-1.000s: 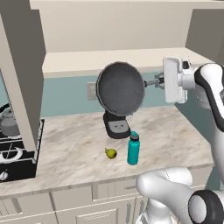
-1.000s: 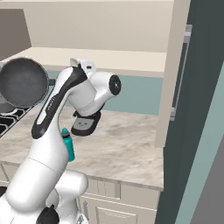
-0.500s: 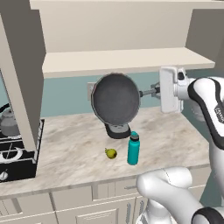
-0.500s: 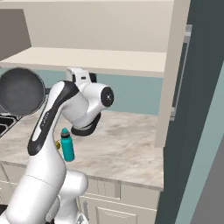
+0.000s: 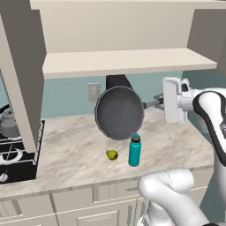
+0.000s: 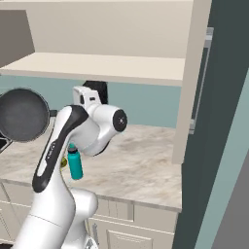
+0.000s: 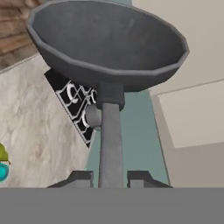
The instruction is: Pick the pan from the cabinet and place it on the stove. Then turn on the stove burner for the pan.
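Note:
The pan (image 5: 120, 112) is a round dark grey frying pan, tipped on edge in the air above the counter. My gripper (image 5: 158, 103) is shut on its thin handle, to the pan's right. In the hand view the handle runs up between my gripper (image 7: 110, 177) fingertips to the pan (image 7: 109, 39). From the right base view the pan (image 6: 23, 115) hangs at the far left. The cabinet (image 5: 119, 62) stands open above, its shelf bare. The stove (image 5: 15, 156) lies at the far left, well below and left of the pan, and also appears as the stove (image 7: 74, 105) past the handle.
A teal bottle (image 5: 134, 151) and a small yellow-green fruit (image 5: 112, 154) stand on the marble counter under the pan. A dark appliance (image 5: 115, 81) sits against the wall behind it. A grey kettle (image 5: 9, 123) rests on the stove. The open cabinet door (image 5: 22, 75) hangs at left.
The arm has lowered the pan from just under the cabinet shelf down toward the counter, still gripped by its handle. Bottle, fruit and kettle have stayed put.

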